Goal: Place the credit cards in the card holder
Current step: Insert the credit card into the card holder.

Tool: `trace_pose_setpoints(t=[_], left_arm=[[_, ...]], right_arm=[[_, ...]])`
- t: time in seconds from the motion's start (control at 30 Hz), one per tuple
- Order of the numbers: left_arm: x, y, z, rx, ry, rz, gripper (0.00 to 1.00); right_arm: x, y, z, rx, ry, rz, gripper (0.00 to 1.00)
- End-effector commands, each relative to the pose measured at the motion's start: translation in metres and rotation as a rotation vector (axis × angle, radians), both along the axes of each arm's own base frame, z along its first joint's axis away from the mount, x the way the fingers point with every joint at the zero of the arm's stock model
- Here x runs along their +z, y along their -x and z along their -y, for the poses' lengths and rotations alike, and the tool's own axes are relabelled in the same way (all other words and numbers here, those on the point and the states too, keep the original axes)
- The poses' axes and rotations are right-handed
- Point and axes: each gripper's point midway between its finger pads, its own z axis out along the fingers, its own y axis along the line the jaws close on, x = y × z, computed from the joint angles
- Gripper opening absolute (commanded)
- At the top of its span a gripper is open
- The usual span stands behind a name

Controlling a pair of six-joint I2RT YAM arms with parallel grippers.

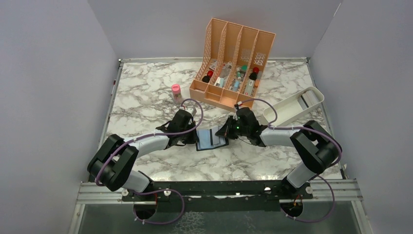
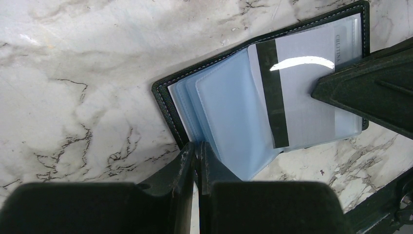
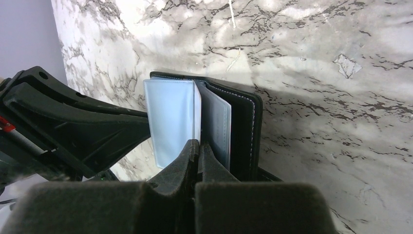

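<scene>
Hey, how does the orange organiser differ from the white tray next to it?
The orange organiser stands tall with slotted dividers; the white tray is low and oblong. The organiser holds many small items; the tray only something dark at one end. Both rest on the marble table.

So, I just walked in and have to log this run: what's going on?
Both arms are working on the open card holder mid-table. The left gripper pinches its blue sleeves at the edge, jaws nearly shut. The right gripper, jaws shut, holds a credit card with a black stripe at a sleeve; it looks partly in.
</scene>
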Motion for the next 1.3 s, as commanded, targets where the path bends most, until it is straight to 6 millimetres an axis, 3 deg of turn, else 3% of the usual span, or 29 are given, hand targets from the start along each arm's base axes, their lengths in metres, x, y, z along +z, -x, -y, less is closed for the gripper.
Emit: trace_pose_setpoints(t=[0.0,0.37,0.8,1.0,1.27], left_arm=[[-0.018,0.007,-0.011,0.003,-0.056,-0.033,0.12],[-0.017,0.008,-0.011,0.006,-0.059,-0.04,0.12],[-0.016,0.007,-0.009,0.012,-0.05,-0.042,0.11],[-0.014,0.007,-0.008,0.007,-0.041,-0.04,0.12],[-0.012,0.006,-0.004,-0.003,-0.025,-0.038,0.12]], right_arm=[[-0.018,0.015,0.003,0.029,0.014,-0.056,0.01],[-0.029,0.018,0.022,-0.039,0.067,-0.051,0.01],[-0.035,0.023,0.014,0.012,0.052,-0.076,0.01],[-0.032,0.015,0.028,-0.068,0.086,-0.041,0.01],[-0.043,0.025,0.011,0.059,0.055,-0.064,0.04]])
